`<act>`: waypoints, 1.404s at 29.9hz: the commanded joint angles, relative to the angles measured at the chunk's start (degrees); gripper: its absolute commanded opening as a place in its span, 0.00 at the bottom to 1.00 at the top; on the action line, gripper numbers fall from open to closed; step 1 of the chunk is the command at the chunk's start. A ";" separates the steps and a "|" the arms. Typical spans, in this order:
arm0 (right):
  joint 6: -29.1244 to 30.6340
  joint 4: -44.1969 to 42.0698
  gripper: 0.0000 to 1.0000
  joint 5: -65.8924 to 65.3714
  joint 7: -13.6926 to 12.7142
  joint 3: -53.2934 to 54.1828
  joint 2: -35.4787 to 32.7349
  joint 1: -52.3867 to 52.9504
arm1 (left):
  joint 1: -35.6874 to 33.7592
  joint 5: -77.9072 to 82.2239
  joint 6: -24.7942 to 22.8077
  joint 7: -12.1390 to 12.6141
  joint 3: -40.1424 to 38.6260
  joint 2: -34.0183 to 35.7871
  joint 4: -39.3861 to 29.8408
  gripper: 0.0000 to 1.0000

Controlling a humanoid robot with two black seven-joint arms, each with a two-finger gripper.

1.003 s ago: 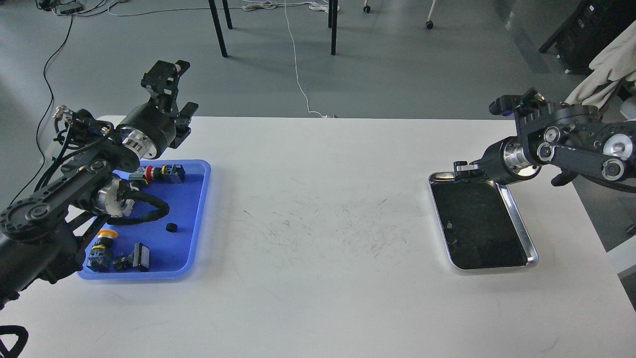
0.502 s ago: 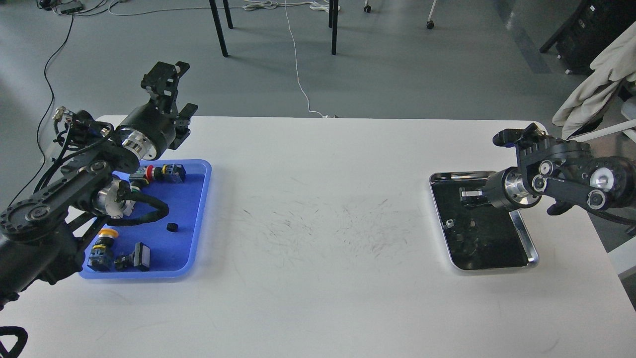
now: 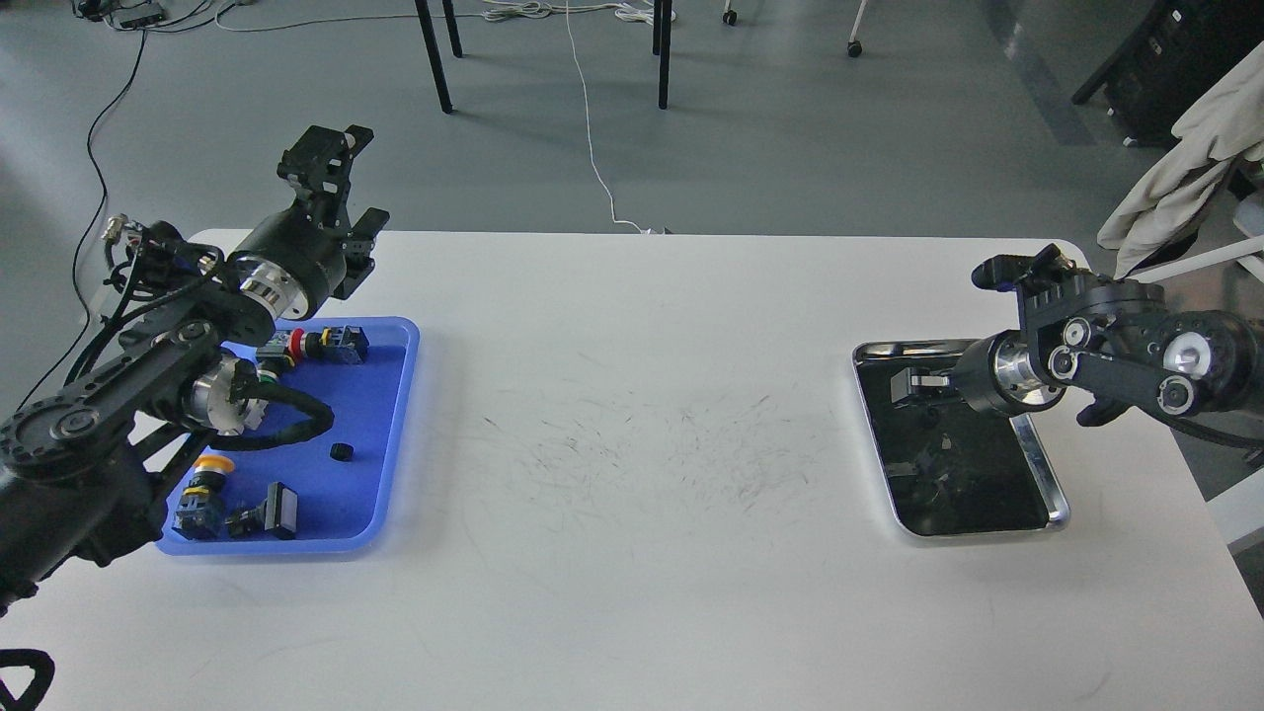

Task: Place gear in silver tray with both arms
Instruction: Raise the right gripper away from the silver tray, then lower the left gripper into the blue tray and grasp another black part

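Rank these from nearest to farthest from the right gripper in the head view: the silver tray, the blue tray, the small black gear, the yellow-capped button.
From the right gripper:
1. Silver tray, directly beneath it at the table's right.
2. Small black gear, in the blue tray's right half.
3. Yellow-capped button, near the blue tray's left edge.
The blue tray holds both; its near rim falls between the first and second.

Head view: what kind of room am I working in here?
Probably a robotics lab or workshop, not a home. A scuffed white worktable stands on grey flooring with loose cables trailing across it, and a blue tray holds industrial push-button switches.
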 commanded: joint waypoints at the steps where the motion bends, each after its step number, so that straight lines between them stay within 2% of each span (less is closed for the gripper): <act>1: -0.07 0.61 0.94 1.24 0.09 12.97 -3.32 -0.55 | 0.08 0.01 0.01 0.17 0.00 1.15 -0.37 0.98; 7: -0.42 1.41 0.94 14.23 0.18 40.93 -6.67 -6.60 | 1.84 0.01 -0.43 0.44 1.75 9.75 -6.86 0.98; 11: -0.33 0.62 0.94 24.51 2.20 57.45 -6.76 -14.06 | 2.45 0.01 -0.61 0.52 3.77 19.50 -15.29 0.98; 18: 0.55 0.88 0.94 51.03 2.47 74.70 -6.41 -31.37 | 2.63 6.32 -0.87 -0.09 14.83 36.99 -27.69 0.98; 21: 4.20 0.79 0.94 57.92 2.90 78.49 -5.27 -38.67 | 2.81 14.84 -0.79 -1.93 21.86 41.22 -29.47 0.98; 24: 4.20 1.05 0.94 58.99 4.75 80.16 -2.38 -44.21 | 2.89 24.42 -0.35 -2.73 24.61 41.59 -29.38 0.98; 27: 4.20 1.05 0.95 59.08 5.19 81.66 0.35 -47.65 | 3.42 35.84 0.53 -2.64 25.57 40.80 -28.16 0.98; 33: 4.20 0.79 0.96 57.50 5.28 78.25 3.43 -49.24 | 3.60 57.29 5.54 -2.64 28.56 32.37 -19.73 0.98; 37: 4.20 0.70 0.96 57.23 5.28 76.30 3.43 -49.24 | 4.12 64.43 5.98 -3.43 28.65 27.00 -13.04 0.96; 42: 4.20 0.44 0.96 56.97 5.28 76.13 3.43 -49.24 | 4.91 68.82 6.86 -3.78 28.65 24.97 -10.05 0.95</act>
